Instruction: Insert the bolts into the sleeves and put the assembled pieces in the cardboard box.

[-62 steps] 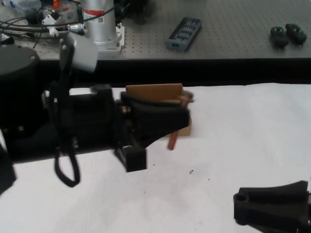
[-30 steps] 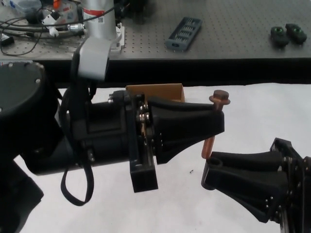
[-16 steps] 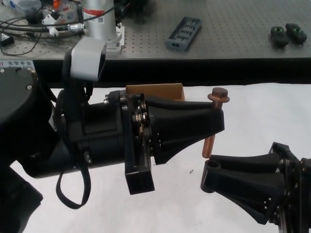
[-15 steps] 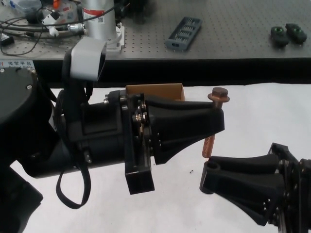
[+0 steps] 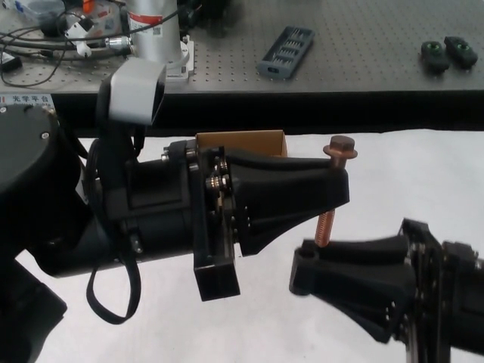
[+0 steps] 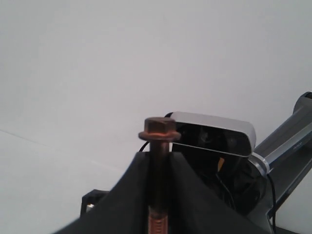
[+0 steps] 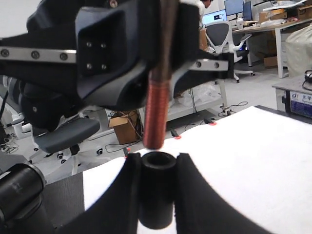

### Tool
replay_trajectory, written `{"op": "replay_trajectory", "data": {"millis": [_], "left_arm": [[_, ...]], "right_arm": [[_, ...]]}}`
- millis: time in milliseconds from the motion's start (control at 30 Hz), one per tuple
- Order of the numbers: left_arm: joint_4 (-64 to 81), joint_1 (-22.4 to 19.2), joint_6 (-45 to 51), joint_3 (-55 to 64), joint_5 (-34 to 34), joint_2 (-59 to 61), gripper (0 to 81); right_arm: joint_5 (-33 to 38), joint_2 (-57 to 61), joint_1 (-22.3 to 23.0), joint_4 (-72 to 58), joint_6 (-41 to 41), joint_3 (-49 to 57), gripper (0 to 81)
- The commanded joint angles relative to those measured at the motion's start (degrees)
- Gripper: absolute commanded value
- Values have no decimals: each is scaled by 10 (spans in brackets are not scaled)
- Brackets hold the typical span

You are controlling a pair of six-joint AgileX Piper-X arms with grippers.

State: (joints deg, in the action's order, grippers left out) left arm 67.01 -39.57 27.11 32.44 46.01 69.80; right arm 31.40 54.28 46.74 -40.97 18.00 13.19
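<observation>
I count one bolt, one sleeve, one cardboard box and two grippers.

The left gripper (image 5: 337,189) reaches in from 9 o'clock on the high view and is clenched on the bolt (image 5: 326,225). Its two black fingers pinch the shank just under the flanged hex head. The bolt stands upright, head up and copper thread pointing down, at about 3 o'clock from the middle of the high view. My left wrist camera shows the same grasp: the left gripper (image 6: 157,163) has the bolt (image 6: 157,134) between its fingers, head proud of the tips.

The right gripper (image 5: 304,271) comes in from between 3 and 4 o'clock, with its tips under the bolt. In the right wrist view that gripper (image 7: 157,168) is clamped on the single black sleeve (image 7: 157,190), bore facing up. The bolt (image 7: 157,114) hangs with its threaded end just above the sleeve's mouth. I cannot tell if they touch.

The cardboard box (image 5: 240,141) sits on the white cloth (image 5: 408,174) at 12 o'clock, partly behind the left gripper. On the grey bench (image 5: 363,60) beyond, I see one blue rack (image 5: 286,50) at 12 o'clock and two dark pieces (image 5: 448,53) at 2 o'clock.
</observation>
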Motion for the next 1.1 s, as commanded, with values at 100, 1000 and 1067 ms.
{"op": "replay_trajectory", "data": {"millis": [100, 1000, 1067], "left_arm": [[24, -2, 13, 3, 9, -1, 6], [19, -1, 12, 3, 9, -1, 6], [19, -1, 12, 3, 9, -1, 6]], "right_arm": [[-8, 9, 1, 0, -12, 28, 39], [57, -32, -33, 59, -13, 28, 39], [57, -37, -33, 59, -12, 28, 39]]}}
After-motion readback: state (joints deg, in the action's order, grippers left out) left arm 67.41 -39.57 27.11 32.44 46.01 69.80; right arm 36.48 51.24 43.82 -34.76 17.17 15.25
